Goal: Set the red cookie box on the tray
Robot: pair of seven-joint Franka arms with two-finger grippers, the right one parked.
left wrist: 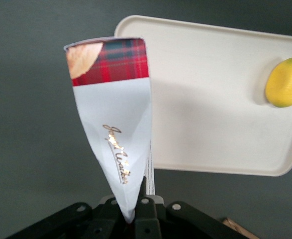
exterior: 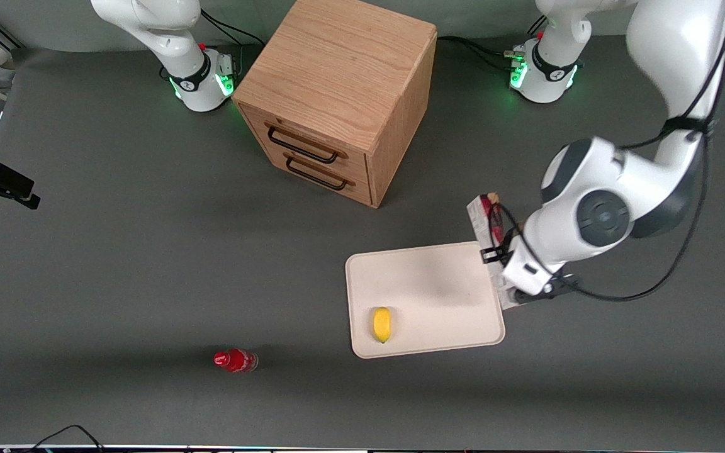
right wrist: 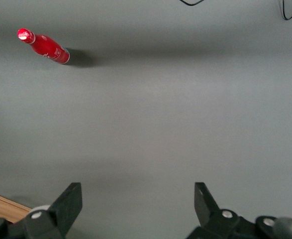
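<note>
The red cookie box is a long slim box with red tartan print and a white middle. My left gripper is shut on its middle. In the left wrist view the box sticks out from between the gripper's fingers, tartan end away from it. The box is held up above the edge of the cream-white tray that faces the working arm's end of the table. The tray also shows in the left wrist view. The box does not touch the table.
A yellow lemon lies on the tray near its front edge and shows in the left wrist view. A small red bottle lies on the table toward the parked arm's end. A wooden drawer cabinet stands farther from the camera.
</note>
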